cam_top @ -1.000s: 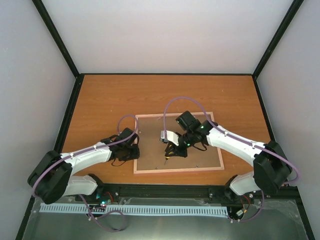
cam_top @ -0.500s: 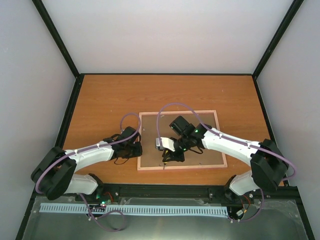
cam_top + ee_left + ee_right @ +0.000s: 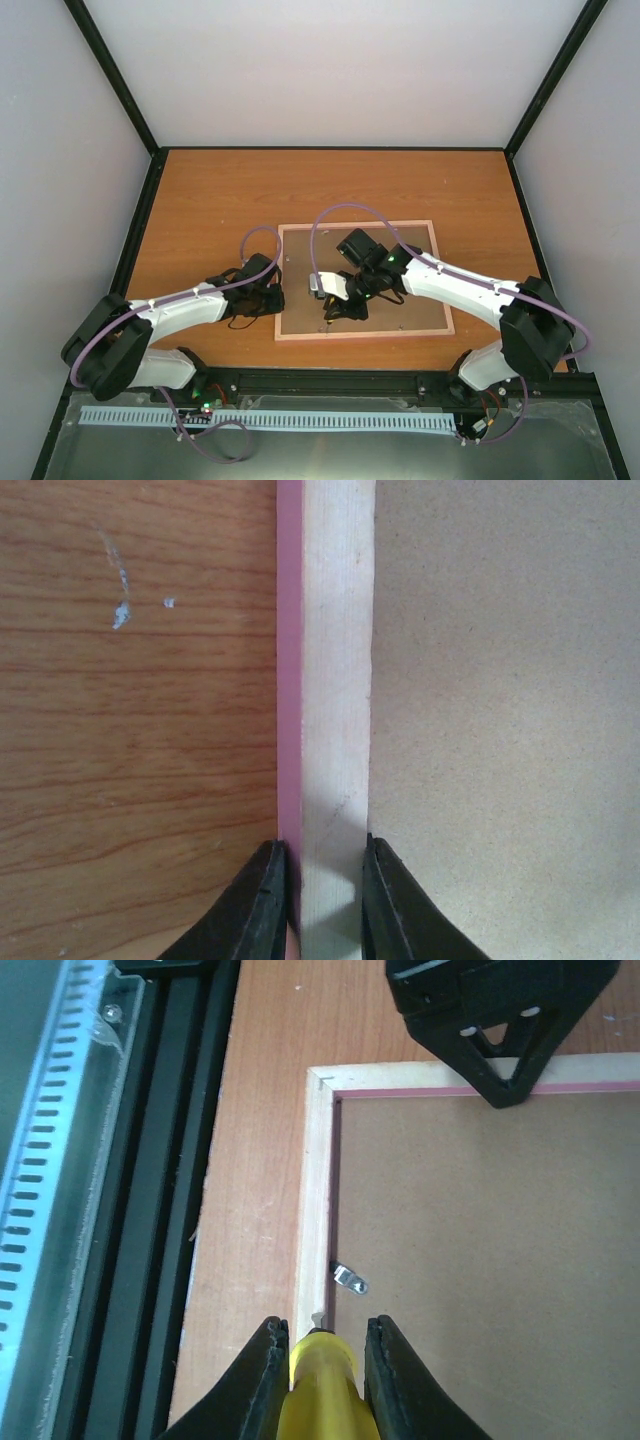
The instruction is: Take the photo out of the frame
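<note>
**A:** Where's the photo?

**B:** Hidden, I'd say under the brown backing board [image 3: 480,1260]. The frame [image 3: 360,224] lies face down on the table [image 3: 130,730]. The left gripper [image 3: 320,865] pinches its left rail, jaws narrow. The right gripper [image 3: 322,1335] is clamped on a yellow-handled tool [image 3: 320,1390] at the near rail.

**A:** How to do it well?

**B:** Hold the rail down, slip the tip under the metal tab [image 3: 348,1278], and swing it aside gently without gouging the board

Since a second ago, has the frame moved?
Yes. The frame slid slightly right and away from the black rail at the table's near edge.
</note>
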Robot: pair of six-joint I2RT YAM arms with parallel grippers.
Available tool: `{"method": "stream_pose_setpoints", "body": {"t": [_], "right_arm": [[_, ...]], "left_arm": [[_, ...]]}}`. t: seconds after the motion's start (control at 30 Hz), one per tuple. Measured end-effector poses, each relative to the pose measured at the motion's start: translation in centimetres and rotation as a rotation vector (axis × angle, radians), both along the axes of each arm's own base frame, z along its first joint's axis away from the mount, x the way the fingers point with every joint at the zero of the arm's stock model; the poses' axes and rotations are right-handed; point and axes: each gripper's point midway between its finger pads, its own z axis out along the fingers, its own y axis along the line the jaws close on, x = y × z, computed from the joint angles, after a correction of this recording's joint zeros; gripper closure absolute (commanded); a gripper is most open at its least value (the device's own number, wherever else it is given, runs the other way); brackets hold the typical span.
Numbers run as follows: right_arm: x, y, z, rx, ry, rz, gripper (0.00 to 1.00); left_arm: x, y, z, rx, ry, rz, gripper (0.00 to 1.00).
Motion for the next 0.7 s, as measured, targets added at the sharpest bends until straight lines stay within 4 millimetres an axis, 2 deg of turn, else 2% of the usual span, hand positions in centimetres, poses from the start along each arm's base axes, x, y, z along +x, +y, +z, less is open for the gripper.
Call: {"method": "stream_pose_setpoints", "body": {"t": [0.33, 0.7], "right_arm": [[1.1, 0.2, -1.3, -0.031, -0.034, -0.019, 0.97], [0.5, 0.8, -1.4, 0.001, -0.003, 0.027, 0.97]], "left_arm": [[0.0, 0.0, 0.0, -0.009, -0.010, 0.000, 0.99], [0.0, 0.0, 0.0, -0.012, -0.011, -0.002, 0.99]]}}
